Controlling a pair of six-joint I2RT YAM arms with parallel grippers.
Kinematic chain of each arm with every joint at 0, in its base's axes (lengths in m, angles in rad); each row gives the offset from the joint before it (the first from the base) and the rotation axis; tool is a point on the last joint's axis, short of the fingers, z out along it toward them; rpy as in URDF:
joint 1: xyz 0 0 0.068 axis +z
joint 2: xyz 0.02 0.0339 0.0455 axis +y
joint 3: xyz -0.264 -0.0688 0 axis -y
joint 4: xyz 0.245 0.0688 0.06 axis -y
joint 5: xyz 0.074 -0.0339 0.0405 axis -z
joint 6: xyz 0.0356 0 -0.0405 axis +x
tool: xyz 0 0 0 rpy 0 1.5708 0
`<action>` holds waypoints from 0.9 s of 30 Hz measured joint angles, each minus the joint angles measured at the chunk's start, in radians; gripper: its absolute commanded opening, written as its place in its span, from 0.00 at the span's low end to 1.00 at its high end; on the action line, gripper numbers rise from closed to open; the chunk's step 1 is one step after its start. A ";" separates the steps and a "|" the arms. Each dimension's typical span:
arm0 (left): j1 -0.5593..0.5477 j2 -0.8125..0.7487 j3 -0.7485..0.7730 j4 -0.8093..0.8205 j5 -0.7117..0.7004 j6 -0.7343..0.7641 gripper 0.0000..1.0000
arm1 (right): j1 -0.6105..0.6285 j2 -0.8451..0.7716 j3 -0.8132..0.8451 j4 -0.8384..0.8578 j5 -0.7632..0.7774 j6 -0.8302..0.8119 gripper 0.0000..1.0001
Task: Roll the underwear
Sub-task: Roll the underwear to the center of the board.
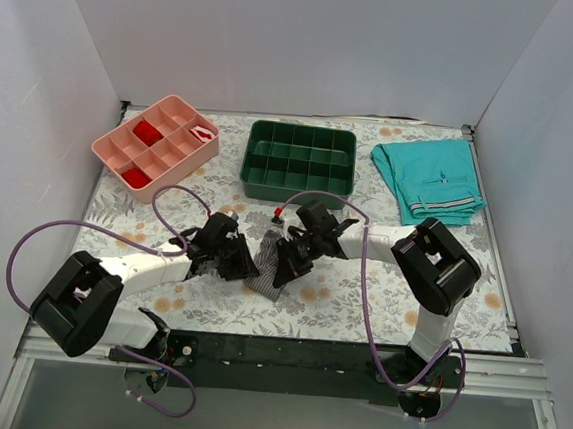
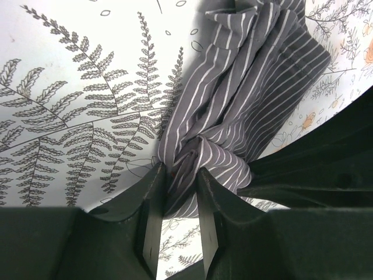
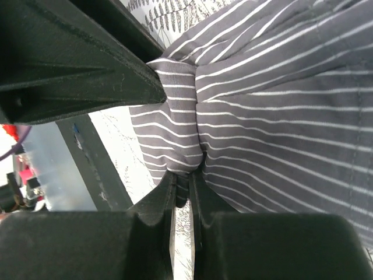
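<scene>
The underwear (image 1: 265,274), grey with fine white pinstripes, lies bunched on the fern-print table cover between my two grippers near the table's front middle. My left gripper (image 1: 238,262) is shut on a gathered fold at its left side; the left wrist view shows the fold (image 2: 192,169) pinched between the fingers (image 2: 152,198). My right gripper (image 1: 290,262) is shut on a fold at its right side; the right wrist view shows the cloth (image 3: 280,105) nipped between the nearly closed fingers (image 3: 166,195). Both grippers stand close together over the cloth.
A pink divided tray (image 1: 156,141) with red items stands at the back left. A dark green divided bin (image 1: 300,163) stands at the back middle. Teal shorts (image 1: 429,178) with white stripes lie at the back right. White walls enclose the table.
</scene>
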 measured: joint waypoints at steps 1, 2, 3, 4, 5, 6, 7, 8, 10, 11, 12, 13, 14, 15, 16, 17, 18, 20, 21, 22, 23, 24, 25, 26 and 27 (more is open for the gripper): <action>0.000 0.000 0.002 -0.002 -0.003 0.000 0.15 | 0.000 0.003 0.002 0.001 0.000 0.009 0.10; 0.000 0.002 0.003 -0.003 -0.005 -0.001 0.14 | 0.000 0.005 0.003 0.002 0.000 0.018 0.12; 0.000 0.003 0.005 -0.005 -0.005 -0.001 0.13 | 0.000 0.006 0.003 0.002 0.000 0.024 0.18; 0.000 0.006 0.007 -0.006 -0.006 -0.001 0.13 | 0.000 0.006 0.003 0.002 0.003 0.030 0.20; 0.000 0.008 0.009 -0.008 -0.006 -0.001 0.13 | 0.000 0.005 0.003 0.002 0.007 0.034 0.22; 0.000 0.010 0.012 -0.011 -0.006 -0.002 0.12 | 0.000 0.003 0.003 0.002 0.011 0.039 0.28; 0.000 0.013 0.015 -0.014 -0.005 -0.003 0.12 | 0.002 0.001 0.003 0.001 0.019 0.042 0.31; 0.000 0.018 0.020 -0.018 -0.005 -0.003 0.12 | 0.003 -0.006 0.000 0.002 0.035 0.043 0.35; 0.000 0.025 0.027 -0.021 -0.005 -0.002 0.11 | 0.008 -0.031 -0.014 0.005 0.080 0.037 0.44; 0.000 0.030 0.032 -0.023 -0.005 -0.001 0.11 | 0.011 -0.053 -0.026 0.007 0.105 0.031 0.45; 0.000 0.036 0.037 -0.023 -0.005 0.001 0.11 | 0.014 -0.081 -0.040 0.008 0.132 0.021 0.46; 0.000 0.044 0.044 -0.023 -0.004 0.002 0.11 | 0.016 -0.111 -0.052 0.008 0.163 0.008 0.46; 0.000 0.051 0.051 -0.023 -0.004 0.003 0.11 | 0.016 -0.144 -0.064 0.006 0.192 -0.005 0.47; 0.000 0.057 0.056 -0.023 -0.004 0.006 0.10 | 0.019 -0.177 -0.076 0.004 0.218 -0.016 0.47; 0.000 0.063 0.061 -0.023 -0.004 0.010 0.10 | 0.023 -0.212 -0.085 -0.004 0.251 -0.032 0.47; 0.000 0.068 0.066 -0.026 -0.004 0.013 0.10 | 0.027 -0.243 -0.088 -0.012 0.286 -0.047 0.47; 0.000 0.071 0.072 -0.030 -0.004 0.018 0.10 | 0.037 -0.270 -0.089 -0.021 0.323 -0.063 0.47; 0.000 0.078 0.080 -0.038 -0.004 0.024 0.10 | 0.072 -0.314 -0.089 -0.030 0.400 -0.098 0.47; 0.000 0.079 0.084 -0.042 -0.004 0.028 0.10 | 0.105 -0.333 -0.089 -0.034 0.444 -0.121 0.47; 0.000 0.081 0.085 -0.045 -0.003 0.029 0.10 | 0.129 -0.341 -0.089 -0.037 0.471 -0.139 0.47; 0.000 0.082 0.087 -0.048 -0.004 0.031 0.10 | 0.160 -0.348 -0.089 -0.040 0.508 -0.161 0.48; 0.000 0.083 0.090 -0.051 -0.003 0.033 0.10 | 0.196 -0.350 -0.089 -0.043 0.548 -0.182 0.48; 0.000 0.085 0.093 -0.055 -0.003 0.036 0.10 | 0.232 -0.349 -0.089 -0.047 0.589 -0.198 0.49; 0.000 0.086 0.095 -0.058 -0.003 0.039 0.10 | 0.270 -0.348 -0.089 -0.051 0.629 -0.221 0.50; -0.001 0.088 0.099 -0.062 -0.003 0.041 0.10 | 0.301 -0.347 -0.089 -0.053 0.657 -0.241 0.53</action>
